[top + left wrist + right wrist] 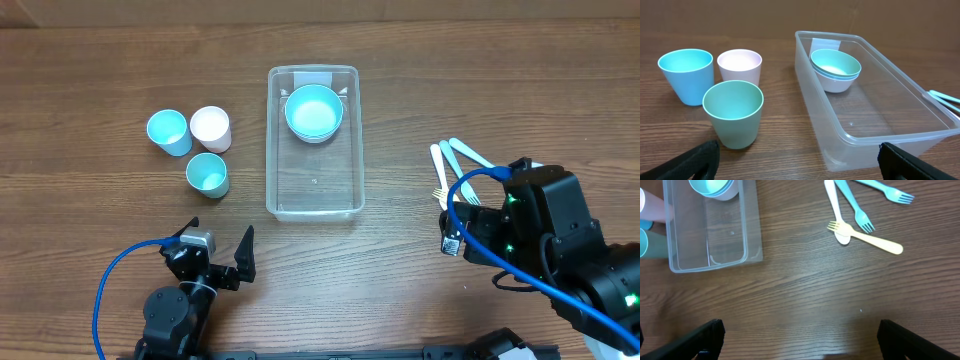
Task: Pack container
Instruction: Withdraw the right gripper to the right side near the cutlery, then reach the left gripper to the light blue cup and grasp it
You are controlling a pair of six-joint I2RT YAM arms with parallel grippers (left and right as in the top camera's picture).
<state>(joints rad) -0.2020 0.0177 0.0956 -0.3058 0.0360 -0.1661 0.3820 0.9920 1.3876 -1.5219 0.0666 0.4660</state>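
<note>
The clear container point(314, 192) stands mid-table with stacked teal and white bowls point(313, 110) at its far end. It also shows in the left wrist view point(890, 132) and the right wrist view point(710, 262). My left gripper point(799, 157) is open and empty, well above the table just in front of the container's near corner; it also shows in the overhead view point(220, 245). My right gripper point(800, 335) is open and empty over bare wood, right of the container. Three cups, blue point(168, 131), white point(211, 127) and teal point(207, 174), stand left of the container.
Plastic cutlery point(455, 162) lies right of the container, partly under my right arm. The right wrist view shows a white spoon point(835, 210), a yellow fork point(875, 240) and two blue forks point(857, 207). The container's near half holds nothing.
</note>
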